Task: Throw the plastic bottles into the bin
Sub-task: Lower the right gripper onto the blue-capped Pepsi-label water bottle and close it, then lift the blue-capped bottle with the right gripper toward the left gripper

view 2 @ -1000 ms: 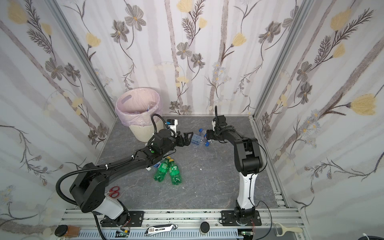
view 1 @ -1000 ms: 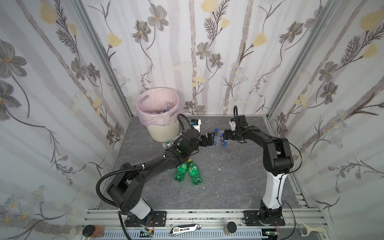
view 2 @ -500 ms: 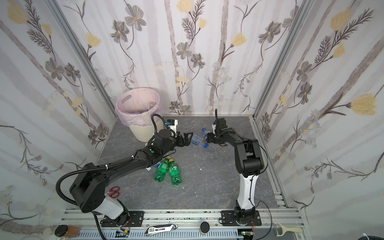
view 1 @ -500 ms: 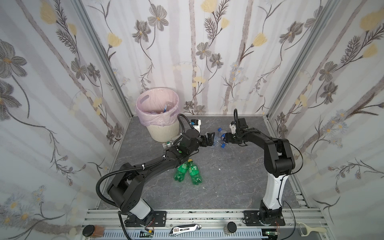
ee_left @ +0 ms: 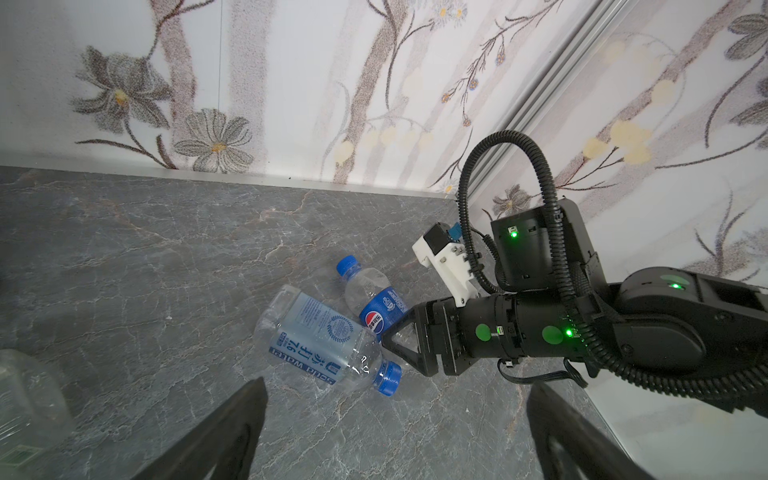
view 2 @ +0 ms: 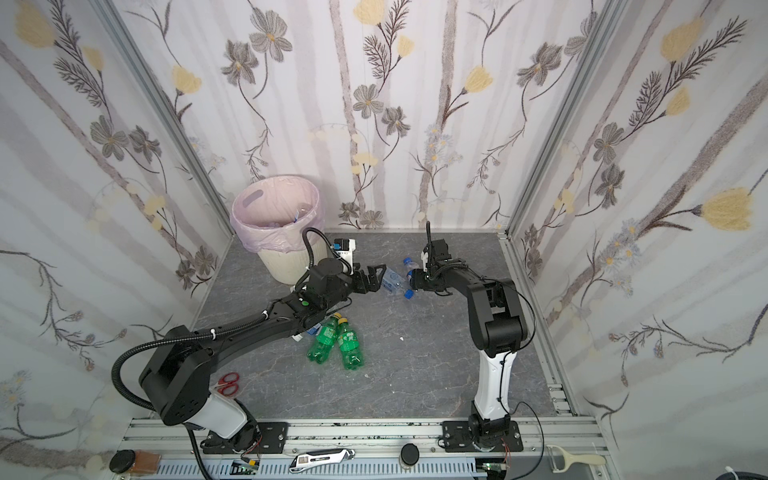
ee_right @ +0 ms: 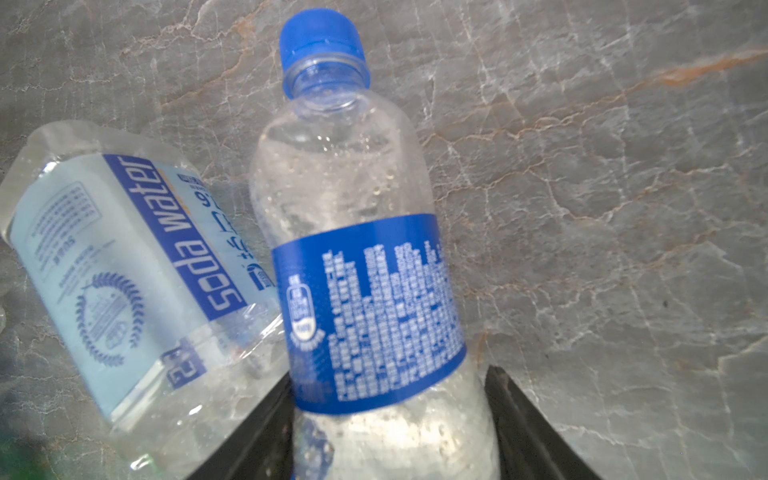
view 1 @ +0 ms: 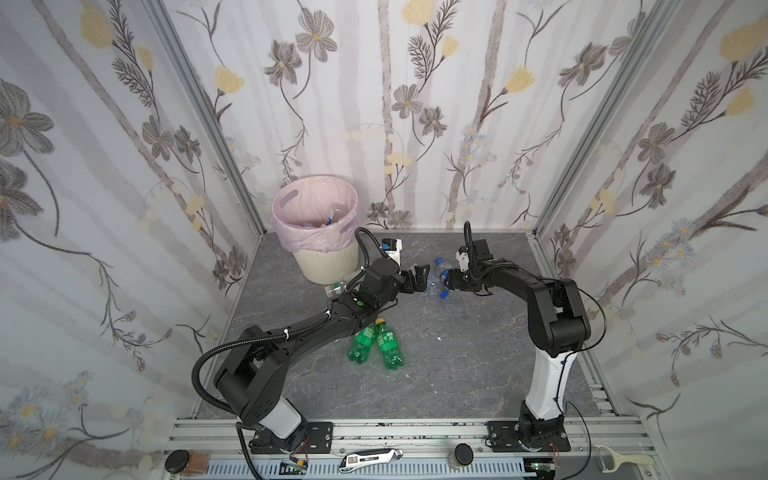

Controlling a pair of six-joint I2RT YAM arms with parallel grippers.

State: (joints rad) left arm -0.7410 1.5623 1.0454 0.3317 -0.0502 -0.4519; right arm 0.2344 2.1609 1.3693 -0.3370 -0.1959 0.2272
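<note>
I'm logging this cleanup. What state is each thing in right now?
Bin: upright, pink-lined, some bottles inside.
Pepsi bottle: lying, capped, gripped at base.
Soda water bottle: lying beside Pepsi bottle, capped, crumpled.
Green bottles: lying side by side, capped.
Left gripper: open, empty.
Right gripper: shut on Pepsi bottle.

Lab robot booth: floral wallpaper panels [view 1: 374, 104] on aluminium frame [view 1: 210, 124], arms [view 1: 552, 307] bolted to slotted rail [view 1: 415, 432].
</note>
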